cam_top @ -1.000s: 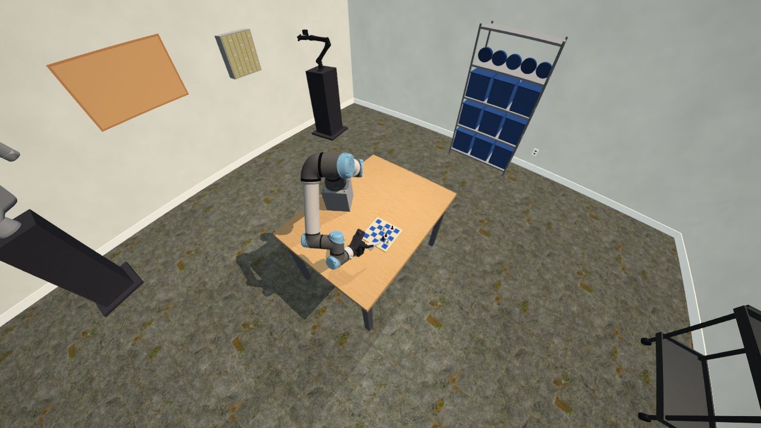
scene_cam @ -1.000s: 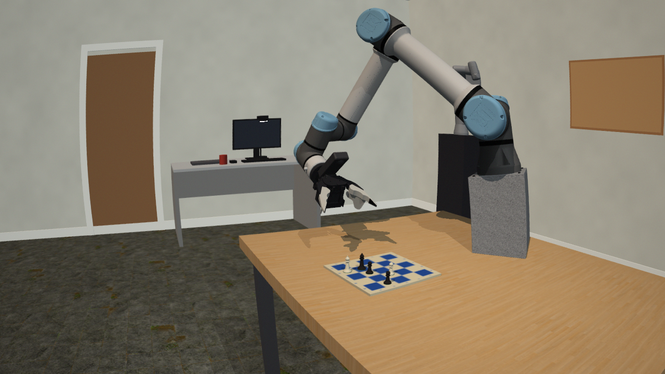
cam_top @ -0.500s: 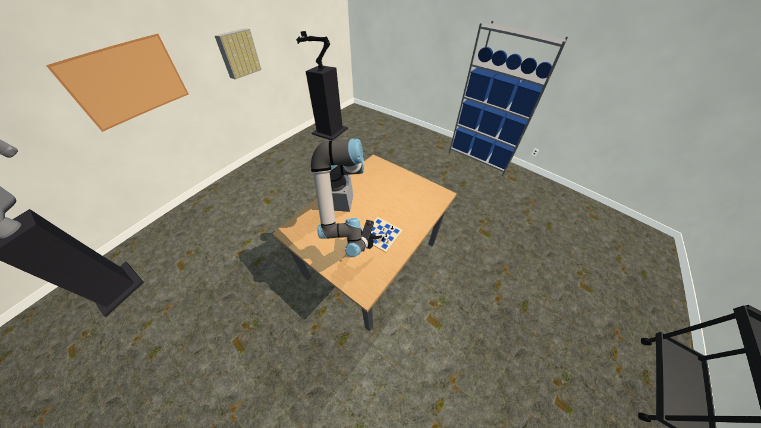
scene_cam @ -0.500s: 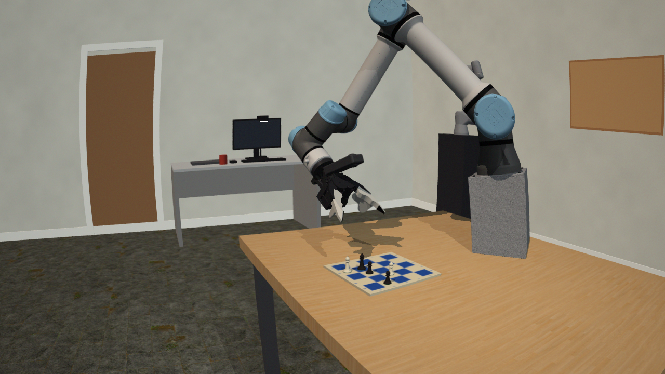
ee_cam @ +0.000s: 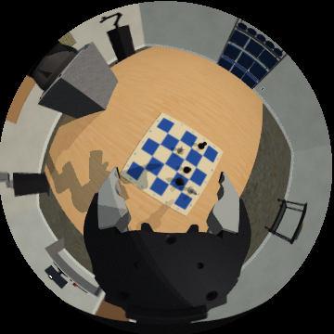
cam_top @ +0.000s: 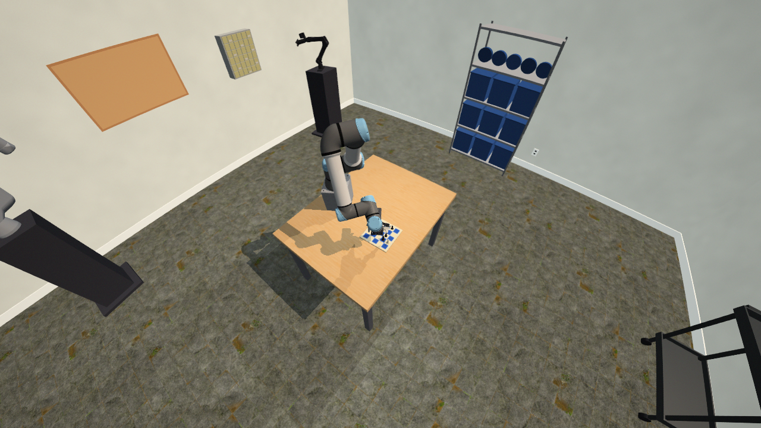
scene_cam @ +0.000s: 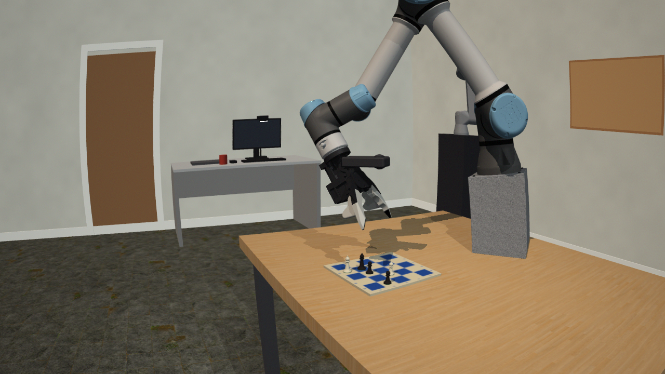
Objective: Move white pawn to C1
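From above, the arm [cam_top: 336, 175] bends down over a small blue-and-cream chessboard [cam_top: 388, 242] near one edge of the wooden bench [cam_top: 420, 197], while a shelf rack [cam_top: 558, 58] with blue bins stands by the grey wall.

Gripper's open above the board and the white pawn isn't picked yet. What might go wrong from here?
The white pawn stands close to a black piece; the wide-open gripper may topple it on descent. A taller white piece also stands on the board; picking that would be wrong.
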